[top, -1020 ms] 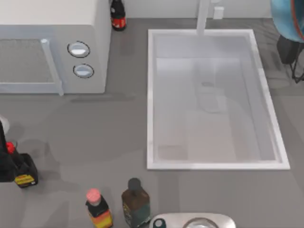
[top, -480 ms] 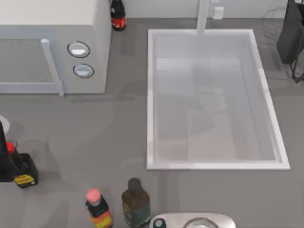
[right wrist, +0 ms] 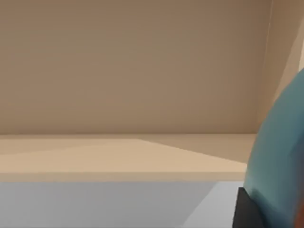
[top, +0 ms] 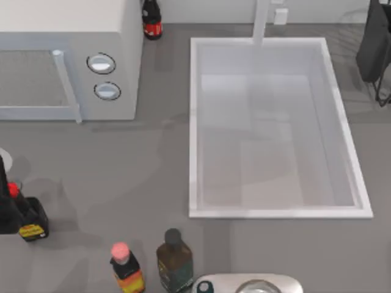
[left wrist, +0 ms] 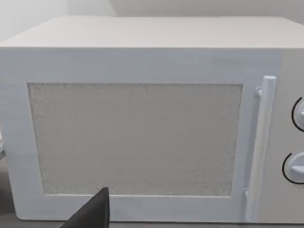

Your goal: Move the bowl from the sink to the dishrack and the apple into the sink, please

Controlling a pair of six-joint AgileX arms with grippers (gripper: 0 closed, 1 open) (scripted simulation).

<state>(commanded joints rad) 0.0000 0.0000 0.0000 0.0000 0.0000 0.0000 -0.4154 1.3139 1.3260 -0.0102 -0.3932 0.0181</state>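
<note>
The white sink (top: pixel 194 128) lies right of centre in the top view, and its basin holds nothing. The blue bowl (right wrist: pixel 280 161) shows close up in the right wrist view, pressed against a dark fingertip (right wrist: pixel 247 211) of my right gripper. Part of the dishrack is a dark shape at the top view's far right edge, beyond the sink. Thin dark wires (top: pixel 383 91) just below it look like part of the dishrack. The apple is out of view. A dark fingertip (left wrist: pixel 92 213) of my left gripper points at the microwave door.
A white microwave (top: pixel 67 61) fills the back left, with a dark bottle (top: pixel 151 21) beside it. A red-capped bottle stands at the left edge. Two more bottles (top: pixel 174 259) and a metal object (top: pixel 250 284) line the front. The faucet post (top: pixel 261 21) rises behind the sink.
The blue bowl, seen at the top right corner a second ago, has gone out of the top view to the right. Shadows over the basin have faded. The left arm has not moved.
</note>
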